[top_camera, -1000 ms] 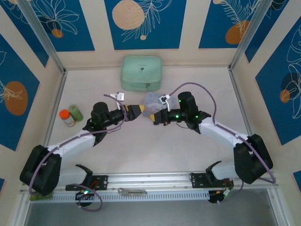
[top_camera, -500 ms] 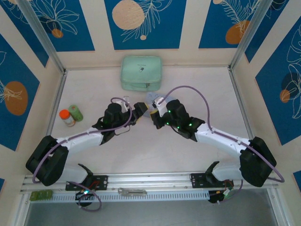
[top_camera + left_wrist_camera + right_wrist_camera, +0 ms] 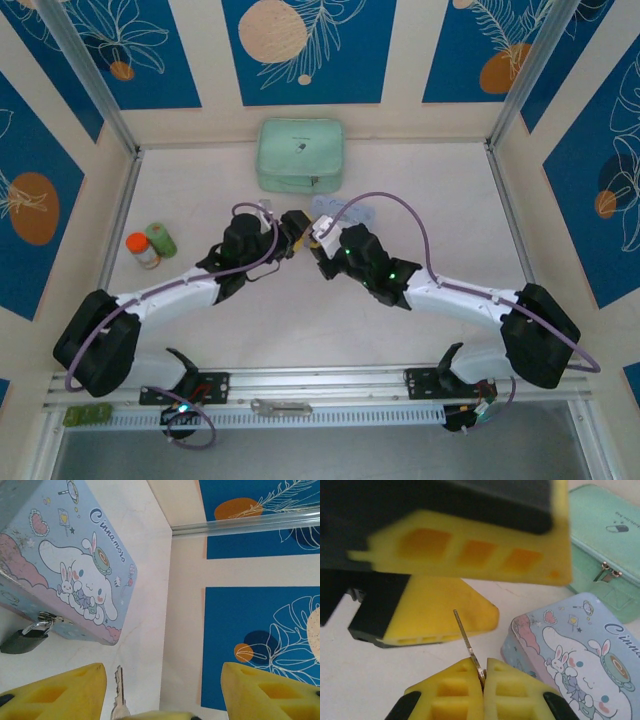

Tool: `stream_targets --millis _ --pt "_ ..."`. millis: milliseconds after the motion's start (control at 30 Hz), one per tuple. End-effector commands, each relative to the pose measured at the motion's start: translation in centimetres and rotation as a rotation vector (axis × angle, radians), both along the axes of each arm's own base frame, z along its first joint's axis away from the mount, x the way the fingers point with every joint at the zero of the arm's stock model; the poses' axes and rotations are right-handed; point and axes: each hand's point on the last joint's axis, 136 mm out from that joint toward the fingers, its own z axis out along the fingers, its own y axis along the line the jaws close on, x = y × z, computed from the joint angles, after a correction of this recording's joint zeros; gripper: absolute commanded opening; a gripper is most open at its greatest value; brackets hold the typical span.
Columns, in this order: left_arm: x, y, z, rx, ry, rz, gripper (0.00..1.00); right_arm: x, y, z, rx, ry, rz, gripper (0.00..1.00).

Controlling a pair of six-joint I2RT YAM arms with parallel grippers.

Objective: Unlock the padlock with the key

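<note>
Padlock (image 3: pixel 22 642) on tin (image 3: pixel 75 565) lettered, seemingly, "Cinnamoro".

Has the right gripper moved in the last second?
Yes. The right gripper shifted left, toward the midline of the mint pouch.

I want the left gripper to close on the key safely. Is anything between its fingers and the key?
Nothing visible does. The key, pinched in the shut right gripper, stands in the open gap of the left gripper, touching neither finger, with no object between.
</note>
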Motion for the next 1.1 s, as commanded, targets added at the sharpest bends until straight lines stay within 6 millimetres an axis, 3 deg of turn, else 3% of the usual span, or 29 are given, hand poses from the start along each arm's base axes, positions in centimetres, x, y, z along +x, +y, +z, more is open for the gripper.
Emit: stream_targets --millis 0,400,567,800,967,1067 --pt "0.0 -0.7 0.5 -0.042 0.003 0.001 0.58 0.7 0.2 0.2 -0.032 -0.094 -0.029 0.00" --pt "-0.5 0.3 -0.9 0.006 0.021 0.035 0.35 2.2 -0.6 -0.4 -0.097 -0.164 -0.127 0.00" --pt "-0.4 0.6 -0.9 0.034 0.009 0.042 0.26 1.8 -0.2 -0.5 -0.118 -0.185 -0.110 0.00" --pt "-0.2 0.2 -1.3 0.039 0.012 0.029 0.24 0.8 0.6 -0.2 -0.105 -0.206 -0.073 0.00" --pt "-0.2 0.2 -1.5 0.040 0.014 0.027 0.01 0.6 0.7 -0.3 -0.116 -0.202 -0.064 0.00" --pt "-0.2 0.3 -1.5 0.058 0.002 0.027 0.00 0.4 0.8 -0.2 -0.110 -0.197 -0.056 0.00"
